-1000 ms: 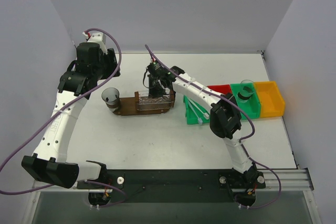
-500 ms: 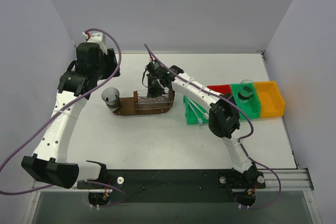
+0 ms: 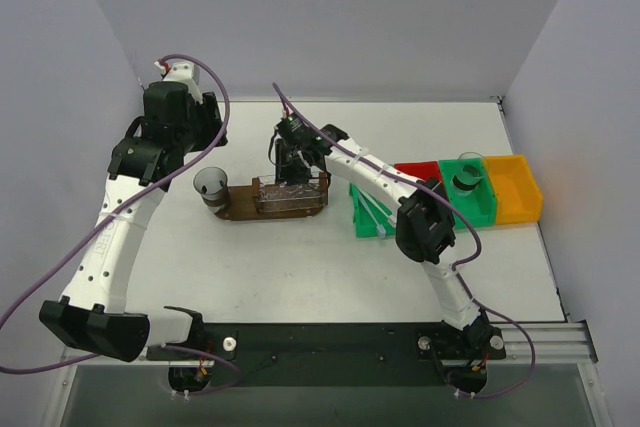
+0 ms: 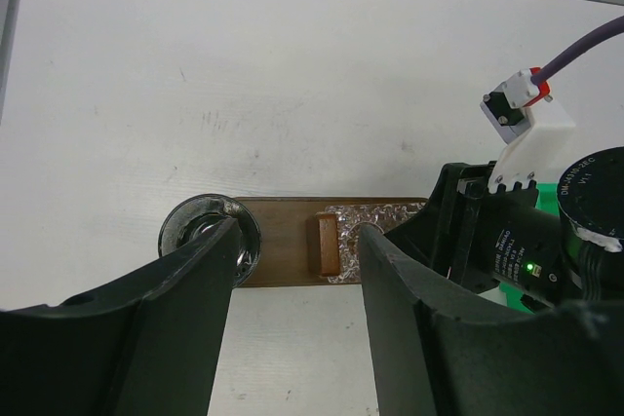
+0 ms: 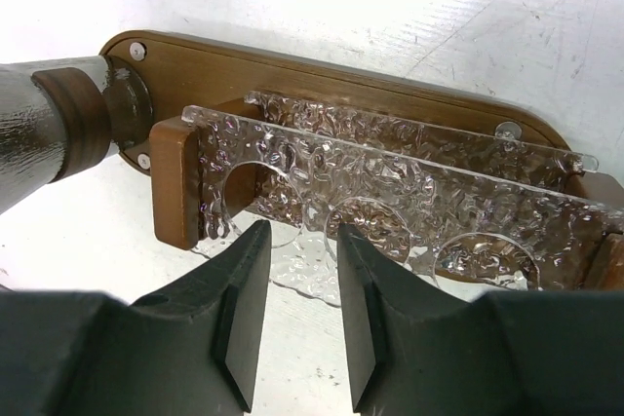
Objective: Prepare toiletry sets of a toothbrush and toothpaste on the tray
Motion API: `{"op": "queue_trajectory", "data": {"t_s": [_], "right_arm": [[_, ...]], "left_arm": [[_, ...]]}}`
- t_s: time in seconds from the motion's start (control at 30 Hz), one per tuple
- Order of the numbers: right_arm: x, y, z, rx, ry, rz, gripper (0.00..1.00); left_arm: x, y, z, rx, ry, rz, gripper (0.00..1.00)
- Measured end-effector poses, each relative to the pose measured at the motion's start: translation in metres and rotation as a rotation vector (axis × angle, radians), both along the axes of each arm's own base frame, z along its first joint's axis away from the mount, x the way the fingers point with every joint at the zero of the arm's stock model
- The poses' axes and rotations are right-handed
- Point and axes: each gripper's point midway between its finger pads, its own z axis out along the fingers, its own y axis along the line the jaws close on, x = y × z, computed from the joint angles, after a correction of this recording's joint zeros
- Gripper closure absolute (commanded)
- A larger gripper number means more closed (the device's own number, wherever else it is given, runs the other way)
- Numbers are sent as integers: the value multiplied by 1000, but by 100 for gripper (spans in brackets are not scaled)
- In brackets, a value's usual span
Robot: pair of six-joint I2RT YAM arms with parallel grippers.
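Observation:
The tray [image 3: 236,209] is a dark brown oval board in the middle of the table, with a clear textured rack [image 3: 290,195] with round holes standing on it. A clear cup [image 3: 211,185] sits at its left end. My right gripper [image 3: 290,169] hovers over the rack, open and empty; in the right wrist view its tips [image 5: 299,241] are over the rack's front holes. My left gripper [image 3: 197,129] is open and empty, high behind the tray's left end [image 4: 283,241]. White toothbrushes [image 3: 372,209] lie in a green bin. No orange toothpaste tubes show.
Red [image 3: 420,168], green [image 3: 482,205] and yellow [image 3: 517,187] bins stand in a row at the right; a second clear cup [image 3: 468,171] stands in the green one. The green toothbrush bin [image 3: 362,225] sits just right of the tray. Grey walls enclose the table.
My right gripper has shifted a little to the left over the rack. The left arm has barely moved.

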Motion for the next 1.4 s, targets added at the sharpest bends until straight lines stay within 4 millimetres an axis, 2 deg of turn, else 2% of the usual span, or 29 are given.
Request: {"op": "queue_trajectory", "data": {"t_s": [0.33, 0.47, 0.6, 0.67, 0.73, 0.83, 0.9, 0.97, 1.03, 1.17, 1.3, 1.4], "right_arm": [[2, -2, 5, -16, -31, 20, 63], [4, -12, 29, -25, -97, 36, 60], [-1, -39, 66, -2, -150, 13, 57], [-2, -61, 81, 9, -164, -19, 55], [1, -86, 88, 10, -169, -61, 55], [6, -117, 79, -7, -139, -112, 54], [8, -133, 63, -33, -101, -137, 54], [2, -140, 47, -58, -58, -133, 54], [-4, -138, 39, -65, -26, -110, 54], [-12, -127, 34, -41, 5, -61, 55], [-13, -118, 28, -23, 34, -38, 57], [-9, -113, 16, -26, 59, -31, 59]], "left_arm": [[0, 1, 0, 4, -1, 0, 38], [0, 1, 0, 5, -1, 1, 38], [0, 1, 0, 6, -1, 2, 38], [0, 0, 0, 6, -1, 1, 38], [0, 0, 0, 5, -1, -1, 38], [0, 0, 0, 5, -2, -1, 38], [0, 0, 0, 5, -1, -2, 38], [0, 0, 0, 5, -1, -2, 38], [0, 0, 0, 5, -1, -2, 38], [0, -1, 0, 3, -1, -4, 38], [0, -1, 0, 3, -1, -5, 38], [-1, -1, 0, 3, 0, -6, 38]]}}
